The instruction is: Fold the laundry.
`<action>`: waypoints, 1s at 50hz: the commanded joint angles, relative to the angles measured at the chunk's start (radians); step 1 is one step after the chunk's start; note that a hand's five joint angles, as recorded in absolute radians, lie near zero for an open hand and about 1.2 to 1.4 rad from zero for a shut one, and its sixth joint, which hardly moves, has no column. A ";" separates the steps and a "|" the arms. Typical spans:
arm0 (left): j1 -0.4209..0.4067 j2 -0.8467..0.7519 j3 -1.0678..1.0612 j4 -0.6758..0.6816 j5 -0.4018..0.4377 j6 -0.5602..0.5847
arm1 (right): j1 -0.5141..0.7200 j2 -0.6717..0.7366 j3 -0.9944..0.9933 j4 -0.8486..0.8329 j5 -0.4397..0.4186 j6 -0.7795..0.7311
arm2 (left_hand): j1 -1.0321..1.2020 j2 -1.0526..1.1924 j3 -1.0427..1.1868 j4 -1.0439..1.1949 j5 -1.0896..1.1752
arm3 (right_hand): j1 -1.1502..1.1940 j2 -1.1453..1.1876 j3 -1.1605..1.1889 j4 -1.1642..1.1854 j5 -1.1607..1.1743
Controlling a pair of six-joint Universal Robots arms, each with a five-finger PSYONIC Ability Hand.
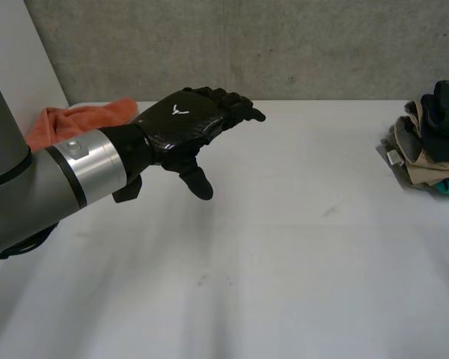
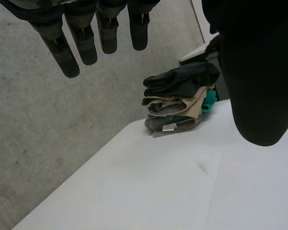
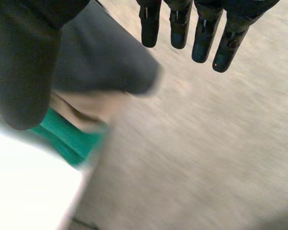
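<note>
Left hand (image 1: 183,127): hovering over the white bench (image 1: 284,269) near the middle of its far side, fingers straight and spread, thumb hanging down, nothing in it.

Stack of folded dark, tan, grey and teal garments (image 1: 430,146): on the bench's right edge, towards the far-right corner. It looks finished, so leave it.

Right hand (image 3: 203,45): fingers straight, nothing held. Its wrist view is smeared, but the grey, tan and green cloth beside its thumb is probably that stack.

Your work item is the crumpled orange cloth (image 1: 78,120), bunched at the far-left corner of the bench just behind the left forearm.

Handling, as I judge it:
- Expect it to be light and limp with no stiffness. It will drape and should slide easily on the smooth bench top.
- Grabbing the middle of the bunch only lifts a lump.
- Find a hem or corner and pinch it between thumb and fingers, taking enough cloth that it can't slip out.
- Drag it to the open middle of the bench.
- Put the second hand on the neighbouring corner for tension, then spread it flat before any fold.
</note>
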 commanded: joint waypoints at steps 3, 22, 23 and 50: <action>0.001 0.002 0.006 0.002 0.000 0.000 | -0.046 0.019 -0.299 -0.009 0.501 -0.056 | -0.020 -0.011 -0.019 -0.015 -0.029 | -0.022 -0.048 -0.038 -0.060 -0.063; 0.189 -0.010 0.055 0.205 -0.272 -0.003 | 0.822 -0.285 -0.018 -0.132 0.346 0.174 | -0.032 -0.023 -0.031 -0.027 -0.040 | -0.022 -0.048 -0.038 -0.060 -0.063; 0.234 -0.031 0.061 0.263 -0.316 0.006 | 0.909 -0.277 0.028 -0.126 0.335 0.153 | -0.032 -0.023 -0.031 -0.027 -0.040 | -0.022 -0.048 -0.038 -0.060 -0.063; 0.582 -0.877 0.569 0.396 -0.212 0.374 | 1.126 -0.095 0.314 -0.109 0.467 -0.099 | 0.018 0.027 0.019 0.023 0.009 | -0.022 -0.048 -0.038 -0.060 -0.063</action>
